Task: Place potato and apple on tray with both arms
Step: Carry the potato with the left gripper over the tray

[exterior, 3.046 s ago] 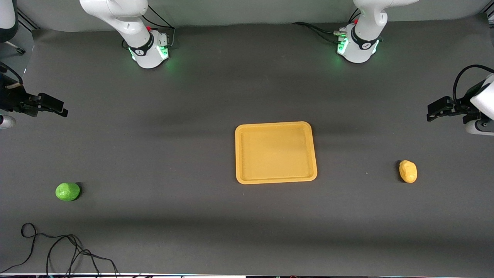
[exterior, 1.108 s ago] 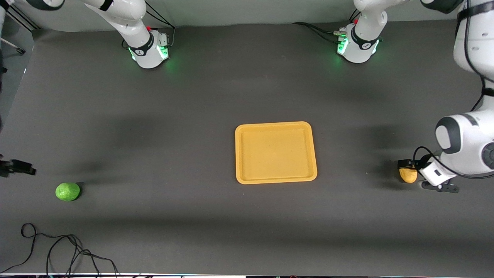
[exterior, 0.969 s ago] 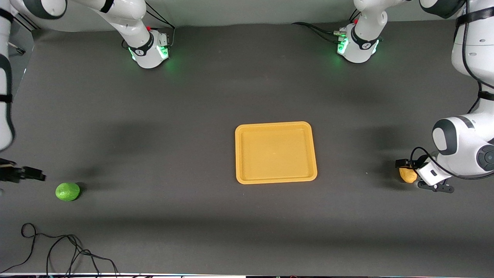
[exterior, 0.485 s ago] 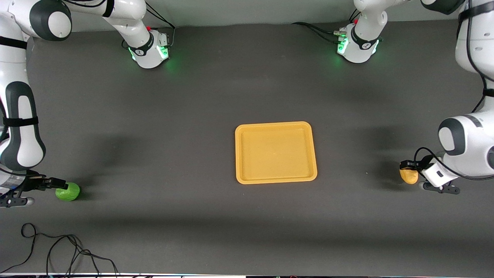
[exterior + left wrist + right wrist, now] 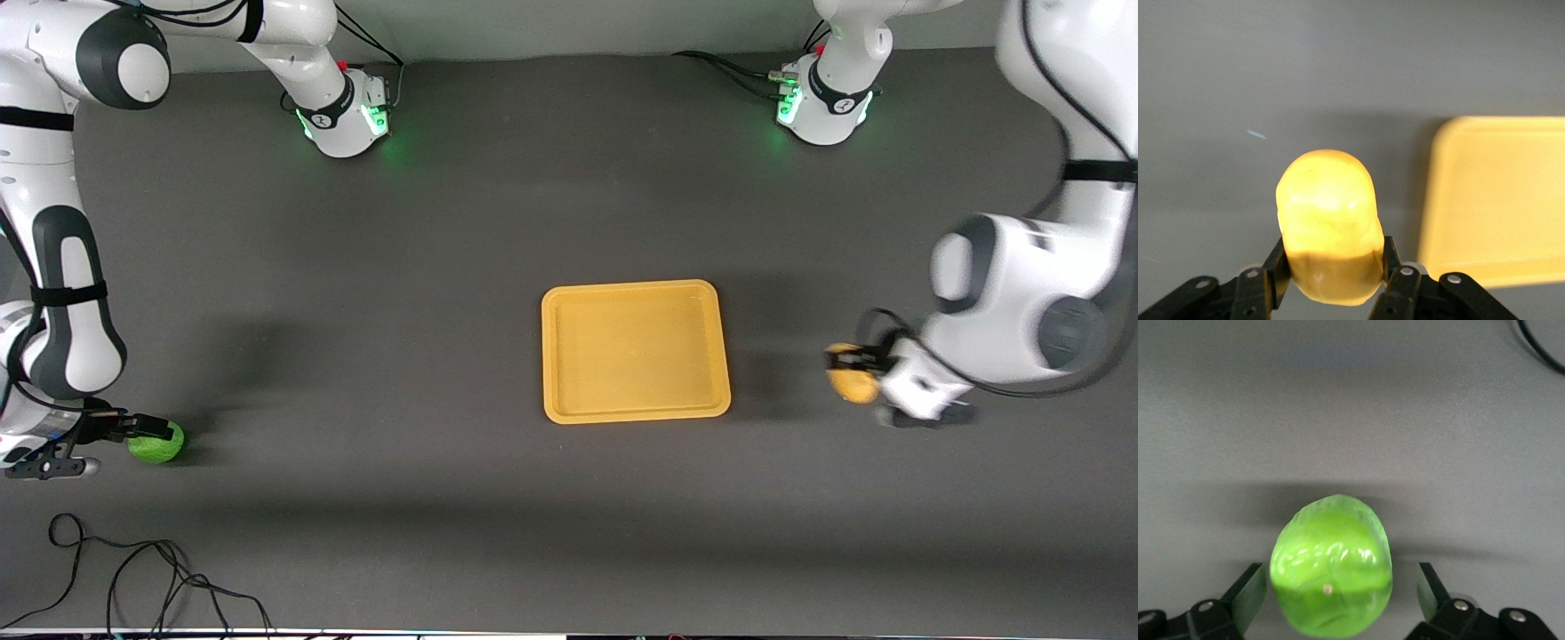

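The yellow-orange tray [image 5: 635,352] lies mid-table and also shows in the left wrist view [image 5: 1498,200]. My left gripper [image 5: 855,380] is shut on the yellow-orange potato [image 5: 849,386] and holds it over the bare table between the tray and the left arm's end. In the left wrist view both fingers [image 5: 1277,265] press the potato [image 5: 1328,220]. The green apple [image 5: 160,443] rests on the table at the right arm's end. My right gripper [image 5: 142,436] is open and low around it. In the right wrist view the apple [image 5: 1331,570] sits between the spread fingers [image 5: 1430,589], with a gap on one side.
A black cable [image 5: 133,569] lies looped on the table nearer to the front camera than the apple; a piece of it shows in the right wrist view [image 5: 1540,347]. The arms' green-lit bases [image 5: 347,116] stand along the table's edge farthest from the camera.
My left gripper has lifted the potato and carried it toward the tray. My right gripper has come down from the table's end and now straddles the apple, which has not moved.
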Robot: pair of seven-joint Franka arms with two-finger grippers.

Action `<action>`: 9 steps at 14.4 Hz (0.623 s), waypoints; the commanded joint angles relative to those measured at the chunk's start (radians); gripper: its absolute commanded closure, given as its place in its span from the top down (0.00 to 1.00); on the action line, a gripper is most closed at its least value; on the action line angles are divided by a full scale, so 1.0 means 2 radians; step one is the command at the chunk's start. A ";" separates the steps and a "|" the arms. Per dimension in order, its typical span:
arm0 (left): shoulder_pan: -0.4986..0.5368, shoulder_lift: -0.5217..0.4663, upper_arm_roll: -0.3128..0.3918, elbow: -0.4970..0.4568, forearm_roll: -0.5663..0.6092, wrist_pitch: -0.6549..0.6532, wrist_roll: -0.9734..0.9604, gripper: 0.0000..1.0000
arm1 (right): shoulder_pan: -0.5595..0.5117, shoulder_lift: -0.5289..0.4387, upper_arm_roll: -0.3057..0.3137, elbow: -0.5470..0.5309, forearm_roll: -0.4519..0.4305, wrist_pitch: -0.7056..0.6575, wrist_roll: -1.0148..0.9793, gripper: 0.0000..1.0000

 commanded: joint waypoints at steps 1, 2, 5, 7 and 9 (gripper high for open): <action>-0.053 -0.003 -0.009 -0.022 -0.003 0.007 -0.041 0.24 | -0.001 0.014 0.001 0.012 0.025 0.009 -0.023 1.00; -0.069 0.003 -0.010 -0.027 -0.004 0.015 -0.041 0.24 | -0.001 0.015 0.001 0.012 0.025 0.009 -0.026 0.98; -0.112 0.030 -0.010 -0.063 -0.006 0.112 -0.078 0.25 | -0.001 0.016 0.001 0.015 0.027 0.009 -0.051 0.48; -0.128 0.049 -0.009 -0.077 -0.006 0.136 -0.086 0.25 | 0.000 0.008 0.001 0.018 0.026 0.005 -0.051 0.38; -0.129 0.061 -0.009 -0.076 -0.005 0.137 -0.086 0.29 | 0.005 -0.017 0.001 0.018 0.025 -0.030 -0.046 0.38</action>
